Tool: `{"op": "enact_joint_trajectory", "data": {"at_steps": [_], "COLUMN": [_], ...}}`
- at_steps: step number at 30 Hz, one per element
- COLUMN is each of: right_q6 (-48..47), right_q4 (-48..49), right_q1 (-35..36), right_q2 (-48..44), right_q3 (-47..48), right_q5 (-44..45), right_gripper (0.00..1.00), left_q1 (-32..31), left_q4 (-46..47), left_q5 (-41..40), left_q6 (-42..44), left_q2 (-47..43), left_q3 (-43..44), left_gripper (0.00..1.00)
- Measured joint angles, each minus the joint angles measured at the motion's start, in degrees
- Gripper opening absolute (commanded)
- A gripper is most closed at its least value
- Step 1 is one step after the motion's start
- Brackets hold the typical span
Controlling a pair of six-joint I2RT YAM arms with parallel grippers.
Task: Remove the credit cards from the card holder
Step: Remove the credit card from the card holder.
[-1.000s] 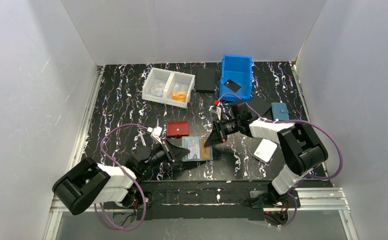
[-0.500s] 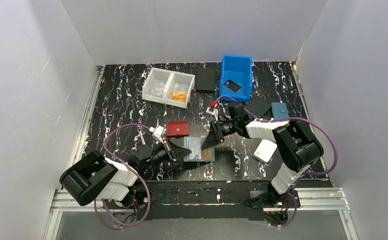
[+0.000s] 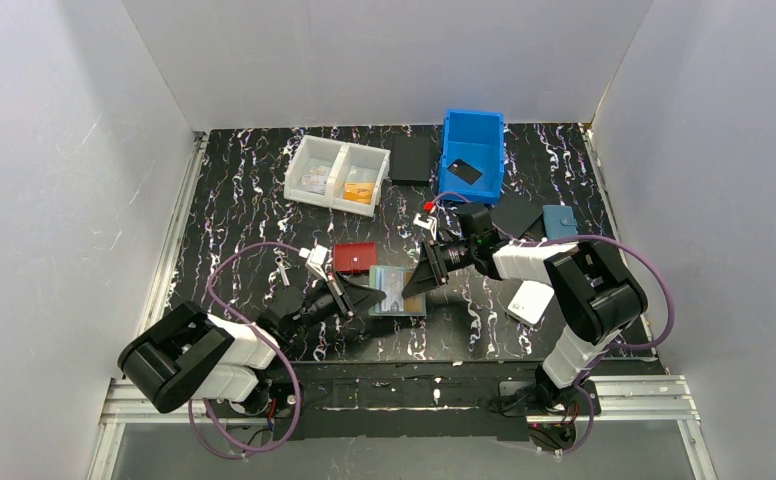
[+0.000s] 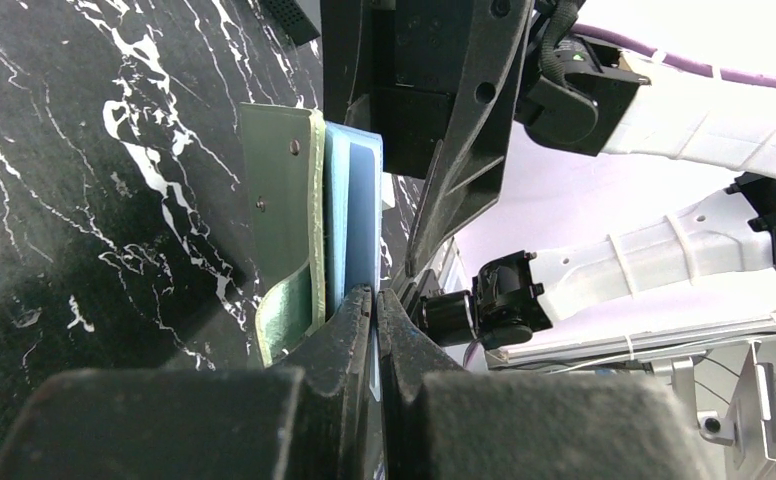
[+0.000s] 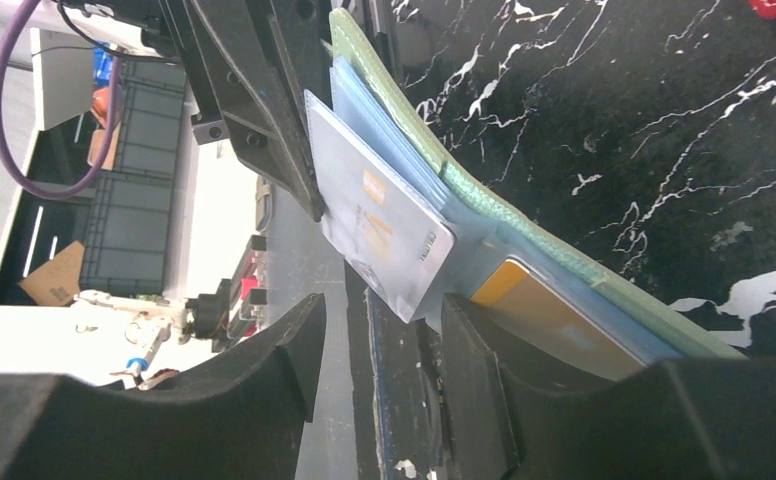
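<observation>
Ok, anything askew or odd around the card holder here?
One thing: a pale card sticks partly out of the open card holder, skewed, its corner between the fingers of the open right gripper. The orange card sits tucked in. Nothing spilled or damaged.

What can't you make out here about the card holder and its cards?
Top view: card count in the card holder, too small, both jaws overlapping.
Right wrist: orange card's far end, behind the right jaws; grey card's print, blurred.
Left wrist: card holder's far side, behind the right jaws.
</observation>
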Motion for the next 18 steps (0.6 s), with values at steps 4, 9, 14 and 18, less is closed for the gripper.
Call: {"op": "enact_joint_trajectory", "data": {"at_steps": [4,9,14,18], "right_q6": [3.0,5.92,7.65,8.34], "right_q4": [2.46,4.72,5.91,6.03], "right_q1": [0.0,-0.22,-0.95,-2.43], "right_q2": [0.0,0.0,0.0,-0.04], "right_q3": [-0.35,-0.35,-0.37,-0.37], "right_q5": [-0.76,-0.92,-0.75,-0.78], "right_gripper": [0.55,0.51,0.24,0.04], "left_q1": [0.0,-0.06,-0.08,-0.05], "left_q4": [0.07,0.8,2.65,4.19], "left_q5": [0.46,0.82,0.98,0.57], "left_q6": [-0.27,-0.78,-1.23,-1.45], "left_q2": [0.47,1.83,2.45,3.51], "left_q3": [1.0,2.38,2.71,2.67], "left_gripper": [0.0,0.0,0.0,0.0]}}
